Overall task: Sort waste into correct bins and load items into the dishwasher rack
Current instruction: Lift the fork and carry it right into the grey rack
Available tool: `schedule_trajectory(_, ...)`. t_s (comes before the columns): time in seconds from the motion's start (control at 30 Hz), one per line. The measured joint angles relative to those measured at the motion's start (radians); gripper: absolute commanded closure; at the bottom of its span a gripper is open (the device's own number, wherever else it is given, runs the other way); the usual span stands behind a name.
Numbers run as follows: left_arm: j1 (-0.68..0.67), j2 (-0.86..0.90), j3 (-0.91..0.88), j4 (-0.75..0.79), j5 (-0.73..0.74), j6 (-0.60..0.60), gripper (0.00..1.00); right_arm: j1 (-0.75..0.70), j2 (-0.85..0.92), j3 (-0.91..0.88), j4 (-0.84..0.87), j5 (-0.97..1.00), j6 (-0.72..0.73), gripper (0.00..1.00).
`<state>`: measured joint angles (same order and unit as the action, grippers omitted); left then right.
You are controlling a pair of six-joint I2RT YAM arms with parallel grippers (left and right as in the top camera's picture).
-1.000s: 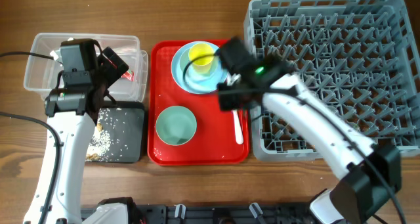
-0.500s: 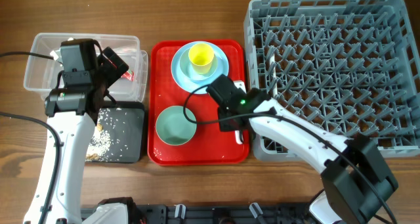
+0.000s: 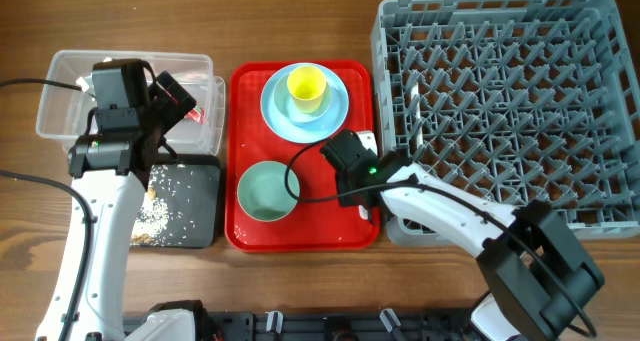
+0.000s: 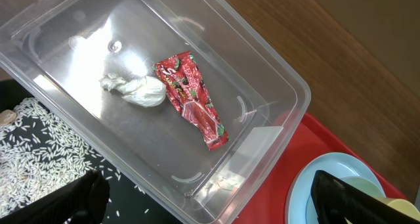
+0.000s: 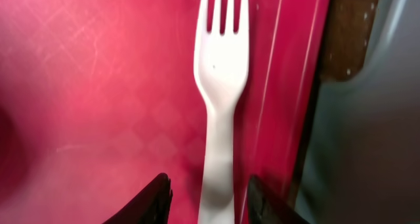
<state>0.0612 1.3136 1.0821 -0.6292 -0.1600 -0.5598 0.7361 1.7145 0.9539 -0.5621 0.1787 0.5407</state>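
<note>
Right wrist view showed our right gripper (image 5: 211, 199) with jaws apart astride the white fork (image 5: 222, 79), which lay at the red tray (image 5: 79, 86)'s three o'clock edge. We judged it was lined up to pinch the handle for the dishwasher rack (image 3: 510, 101). Our left gripper (image 4: 210, 207) hung wide open over the clear tub (image 4: 262, 53).

The left arm (image 3: 95, 211) stretches straight away from its base, wrist angled rightward, and the left gripper (image 4: 210, 201) hangs high with its fingers (image 4: 72, 201) spread fully wide. The right arm (image 3: 450, 206) reaches leftward with its elbow bent, the right gripper (image 3: 352, 169) pointing down low, fingers (image 5: 159, 194) partly apart
</note>
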Motion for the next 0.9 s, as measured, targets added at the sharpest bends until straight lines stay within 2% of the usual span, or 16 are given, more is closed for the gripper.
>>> schedule_trajectory(0.17, 0.0, 0.0, 0.0, 0.0, 0.0, 0.0, 0.0, 0.0, 0.038, 0.0, 0.022, 0.01, -0.042, 0.61)
schedule_trajectory(0.4, 0.0, 0.0, 0.0, 0.0, 0.0, 0.0, 0.0, 0.0, 0.048, 0.0, 0.045, 0.028, -0.075, 0.67)
schedule_trajectory(0.57, 0.0, 0.0, 0.0, 0.0, 0.0, 0.0, 0.0, 0.0, 0.049, 0.005, 0.04, 0.028, -0.1, 0.76)
schedule_trajectory(0.73, 0.0, 0.0, 0.0, 0.0, 0.0, 0.0, 0.0, 0.0, 0.05, 0.064, 0.022, 0.016, -0.115, 0.93)
schedule_trajectory(0.87, 0.0, 0.0, 0.0, 0.0, 0.0, 0.0, 0.0, -0.001, 0.049, 0.127, -0.019, 0.001, -0.119, 0.96)
schedule_trajectory(0.9, 0.0, 0.0, 0.0, 0.0, 0.0, 0.0, 0.0, -0.002, 0.048, 0.147, -0.044, 0.0, -0.12, 0.92)
